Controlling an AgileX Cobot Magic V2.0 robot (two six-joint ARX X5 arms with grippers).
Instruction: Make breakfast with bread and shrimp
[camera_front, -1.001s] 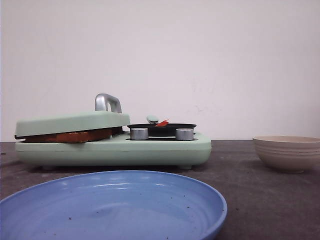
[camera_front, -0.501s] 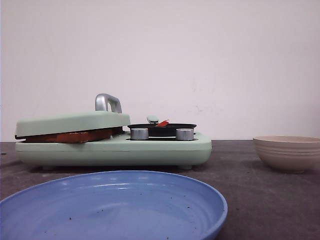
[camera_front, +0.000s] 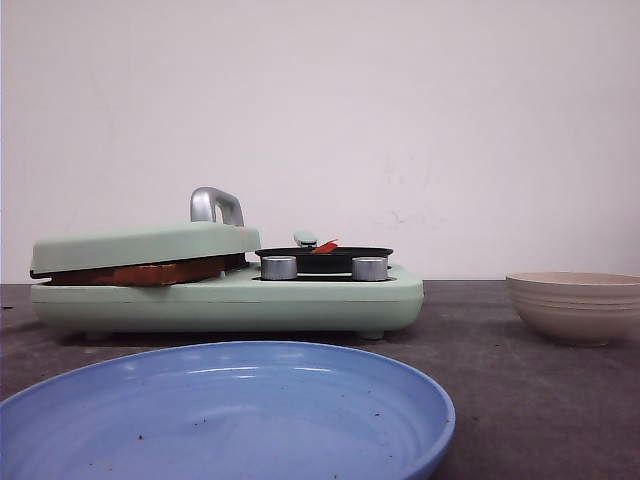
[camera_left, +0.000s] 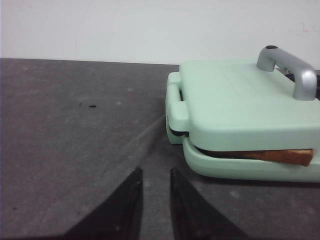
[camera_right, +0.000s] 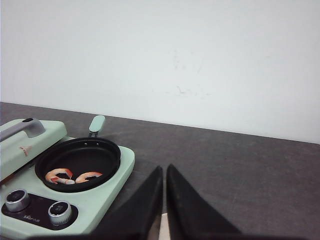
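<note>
The mint-green breakfast maker (camera_front: 225, 290) sits toward the back left of the dark desk (camera_front: 500, 390), its lid (camera_front: 145, 245) down on the bread (camera_front: 150, 272), whose browned crust edge shows in the gap between lid and base. A silver handle (camera_front: 215, 205) stands on top of the lid. On the maker's right half rests a small black pan (camera_front: 325, 258) with a pale green handle (camera_right: 96, 123), and in it lies the shrimp (camera_right: 67, 176), two curled orange-pink pieces side by side near the pan's front wall. Two silver knobs (camera_front: 322, 267) line the front of the maker below the pan. A wide blue plate (camera_front: 225, 415) fills the desk's front edge, left of centre, and a beige ribbed bowl (camera_front: 575, 305) sits at the right edge. The left gripper (camera_left: 152, 182) hangs low over bare desk just beside the hinge end of the maker, its dark fingers (camera_left: 131, 192) slightly apart with nothing between them. The right gripper (camera_right: 164, 182) hovers over the desk to the right of the pan, fingers (camera_right: 180, 200) nearly pressed together, a thin slit showing, holding nothing.
</note>
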